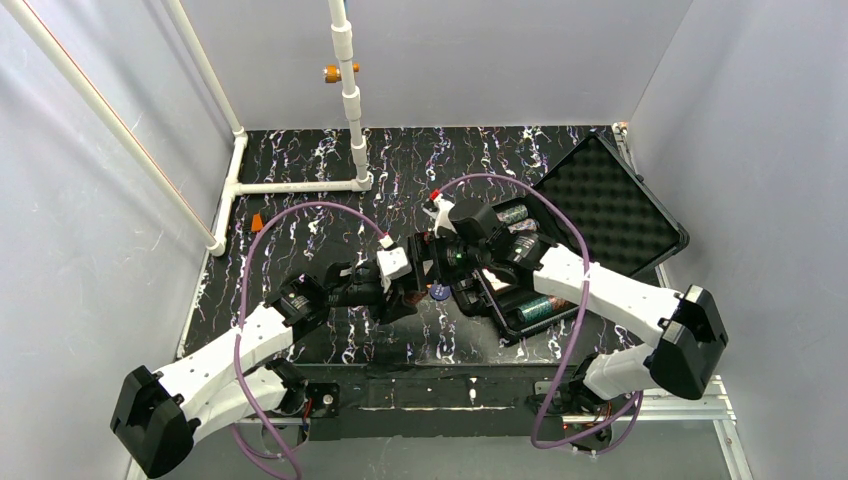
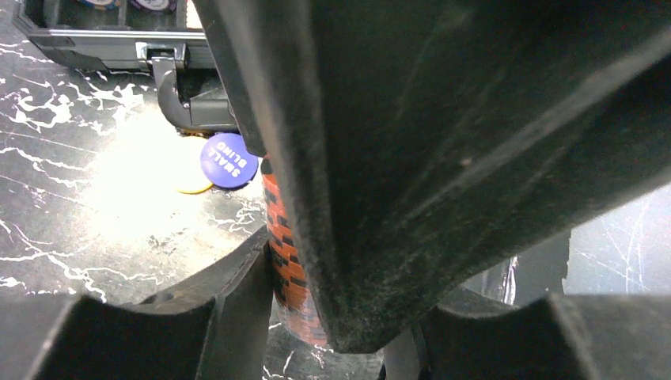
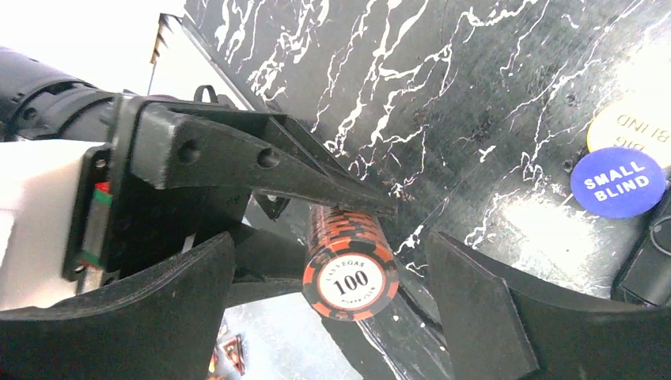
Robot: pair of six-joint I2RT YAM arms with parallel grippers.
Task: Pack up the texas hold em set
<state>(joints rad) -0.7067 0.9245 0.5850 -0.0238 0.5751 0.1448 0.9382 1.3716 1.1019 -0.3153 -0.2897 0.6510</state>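
My left gripper (image 1: 413, 287) is shut on a stack of orange and black "100" chips (image 3: 348, 273), held lying sideways just above the table. The stack also shows in the left wrist view (image 2: 286, 261) between my left gripper's (image 2: 340, 332) fingers. My right gripper (image 3: 332, 313) is open, with one finger on each side of the stack's end and not touching it. One right finger fills the left wrist view. The blue "small blind" button (image 3: 618, 182) and the yellow button (image 3: 633, 127) lie on the table beside the open black case (image 1: 610, 205). Chip stacks (image 1: 540, 308) lie in the case.
The case's front rim and latch (image 2: 186, 99) are just beyond the buttons. A white pipe frame (image 1: 350, 100) stands at the back left. A small orange piece (image 1: 257, 221) lies at the left. Grey walls close in both sides.
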